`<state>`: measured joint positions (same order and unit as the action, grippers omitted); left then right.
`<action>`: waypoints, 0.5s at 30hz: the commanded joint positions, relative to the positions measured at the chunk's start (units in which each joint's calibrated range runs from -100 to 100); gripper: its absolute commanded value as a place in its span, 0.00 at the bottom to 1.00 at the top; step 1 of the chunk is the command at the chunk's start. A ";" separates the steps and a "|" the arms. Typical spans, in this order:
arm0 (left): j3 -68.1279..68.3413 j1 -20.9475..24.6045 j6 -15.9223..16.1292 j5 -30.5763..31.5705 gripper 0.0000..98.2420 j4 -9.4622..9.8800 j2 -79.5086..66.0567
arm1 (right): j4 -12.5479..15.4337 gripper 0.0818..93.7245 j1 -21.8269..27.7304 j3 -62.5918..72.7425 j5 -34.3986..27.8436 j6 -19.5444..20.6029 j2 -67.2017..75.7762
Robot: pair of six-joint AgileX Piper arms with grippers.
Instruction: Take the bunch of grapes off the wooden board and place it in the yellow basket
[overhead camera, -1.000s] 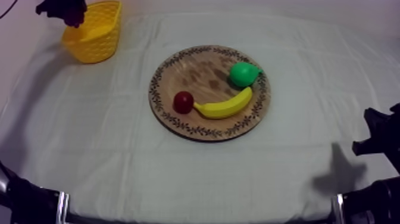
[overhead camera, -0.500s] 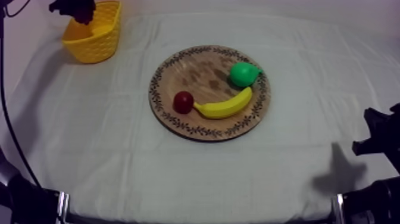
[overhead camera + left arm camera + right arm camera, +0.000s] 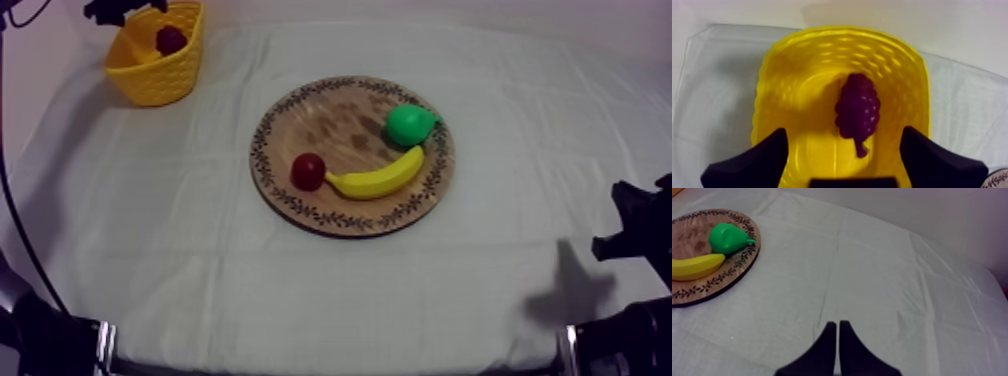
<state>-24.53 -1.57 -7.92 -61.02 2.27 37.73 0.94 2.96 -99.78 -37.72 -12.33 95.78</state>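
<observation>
Above the yellow basket, bunch of grapes inside, my left gripper gapes (right gripper pinched together, empty): I'd rise straight up.

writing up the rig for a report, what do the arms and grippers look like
Both are plain black, no markings visible. The left gripper has two broad fingers that taper to rounded tips; the right gripper has slimmer, pointed ones. In the top view the left arm and right arm each carry a silvery band.

R wrist: board & banana cut off at frame edge.
</observation>
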 commanded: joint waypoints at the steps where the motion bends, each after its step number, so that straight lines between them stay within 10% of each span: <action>1: 0.67 0.02 -0.06 0.45 0.87 0.05 -0.39 | 0.01 0.00 0.03 0.01 -0.02 0.00 -0.02; 15: 23.73 -3.80 -4.31 8.35 0.70 5.19 -19.98 | 0.01 0.00 0.03 0.01 -0.02 0.00 -0.02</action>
<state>-8.16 -4.76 -10.99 -53.28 6.61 23.45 0.94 2.96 -99.78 -37.72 -12.33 95.78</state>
